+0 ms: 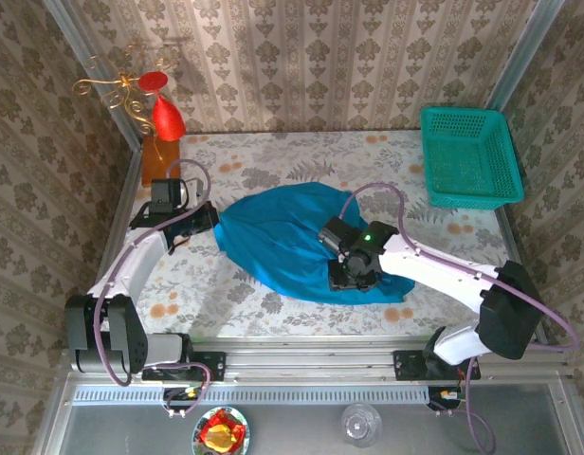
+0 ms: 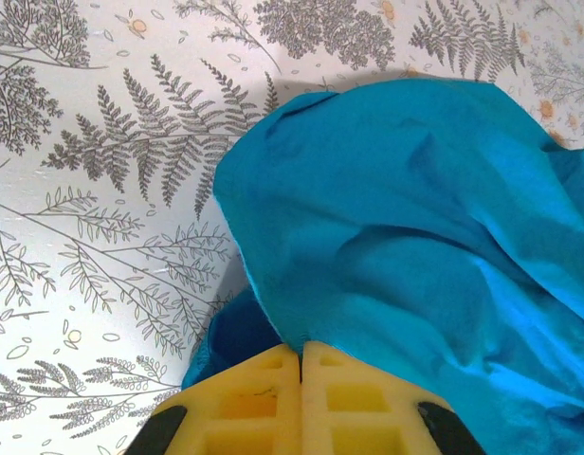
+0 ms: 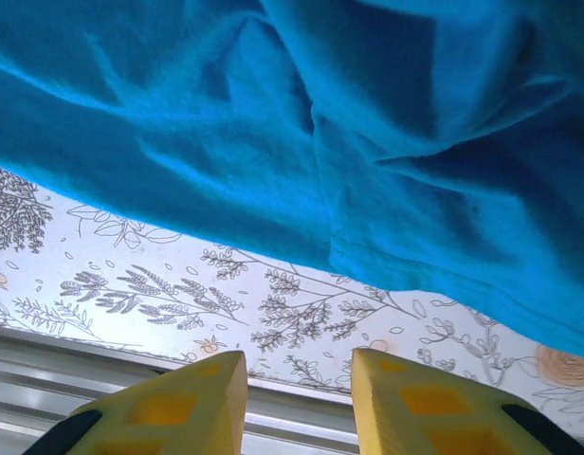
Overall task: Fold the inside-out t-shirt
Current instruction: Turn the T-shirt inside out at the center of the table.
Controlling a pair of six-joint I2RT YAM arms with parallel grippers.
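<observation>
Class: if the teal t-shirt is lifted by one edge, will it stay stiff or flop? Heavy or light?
Probably floppy: the t-shirt lies bunched in soft folds. Likely light for its size: the cloth looks thin where it creases.

The t-shirt [image 2: 415,218] is looking like soft, matt cloth, lying in wrinkles just ahead of the left pincer [image 2: 301,349]. That pincer's yellow fingers [image 2: 358,408] are looking like smooth, hard plastic. The table cover [image 2: 102,190] beside them is looking smooth and shining a little. Near the right pincer [image 3: 297,365], a grey rail [image 3: 64,365] is gleaming like ribbed metal. Well apart from it, the green basket [image 1: 463,116] is looking like hard plastic mesh.
</observation>
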